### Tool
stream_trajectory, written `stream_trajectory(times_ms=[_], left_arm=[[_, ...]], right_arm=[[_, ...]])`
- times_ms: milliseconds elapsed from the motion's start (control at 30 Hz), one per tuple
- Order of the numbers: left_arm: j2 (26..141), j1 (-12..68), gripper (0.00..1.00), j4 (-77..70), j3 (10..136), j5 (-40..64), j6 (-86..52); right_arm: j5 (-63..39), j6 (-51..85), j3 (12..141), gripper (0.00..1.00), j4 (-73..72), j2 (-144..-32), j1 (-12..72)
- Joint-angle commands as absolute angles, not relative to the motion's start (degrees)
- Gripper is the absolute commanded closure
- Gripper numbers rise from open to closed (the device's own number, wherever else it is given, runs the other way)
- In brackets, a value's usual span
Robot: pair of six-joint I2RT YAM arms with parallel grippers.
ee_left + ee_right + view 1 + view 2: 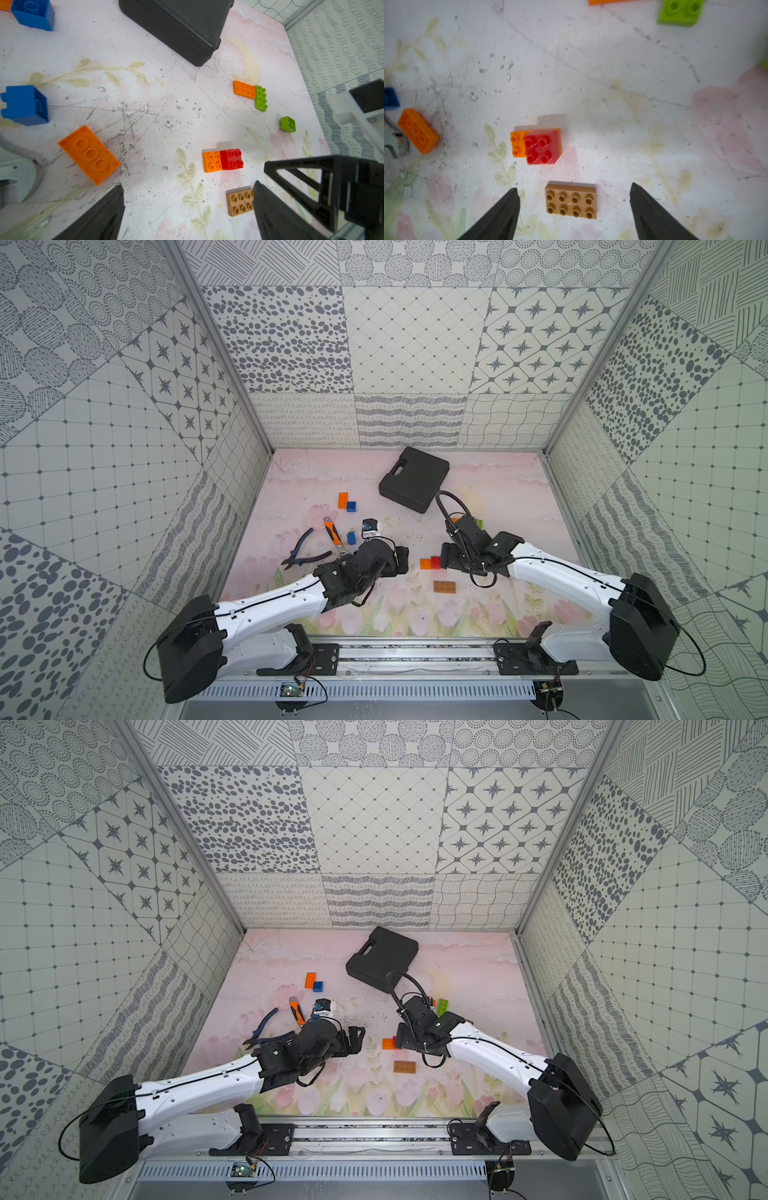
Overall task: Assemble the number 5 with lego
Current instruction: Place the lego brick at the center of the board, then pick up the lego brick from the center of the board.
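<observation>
Red lego brick (543,147): lies stacked on orange brick (517,145), just ahead of right end effector (574,187), spread apart, gripping nothing; brown brick (571,200) nearer. Left end effector (188,185) spread wide, empty.

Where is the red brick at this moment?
In a top view, the red brick sits mid-table on an orange brick, just off the right gripper, with the brown brick nearer the robot's base.

A black case (382,959) sits far back on the pink desk (478,977). Nearer, a brown brick (404,1066) lies flat, an orange brick (387,1043) just beyond it; blue-handled pliers (266,1023) lie at the left.
</observation>
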State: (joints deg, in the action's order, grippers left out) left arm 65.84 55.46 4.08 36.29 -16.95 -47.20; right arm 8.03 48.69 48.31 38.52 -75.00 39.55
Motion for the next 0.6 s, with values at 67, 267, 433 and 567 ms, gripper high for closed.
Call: stream_trajectory(times_ms=[67, 267, 433, 567], left_arm=[[75.08, 55.43, 0.00, 5.38, 45.08, -6.42, -38.14], [85.53, 57.61, 0.00, 9.07, 55.32, -1.64, -34.31], [90.48, 58.71, 0.00, 9.49, 59.39, 0.58, -33.84], [91.75, 58.79, 0.00, 9.45, 60.28, 1.36, -33.85]], right_arm=[[6.67, 41.04, 45.74, 0.15, 38.23, -73.15, 24.55], [-0.94, 32.21, 47.78, 0.21, 36.36, -77.88, 7.45], [-6.47, 28.42, 52.27, 0.28, 36.07, -85.25, 1.83], [-4.55, 26.87, 54.09, 0.29, 35.72, -88.25, 1.15]])
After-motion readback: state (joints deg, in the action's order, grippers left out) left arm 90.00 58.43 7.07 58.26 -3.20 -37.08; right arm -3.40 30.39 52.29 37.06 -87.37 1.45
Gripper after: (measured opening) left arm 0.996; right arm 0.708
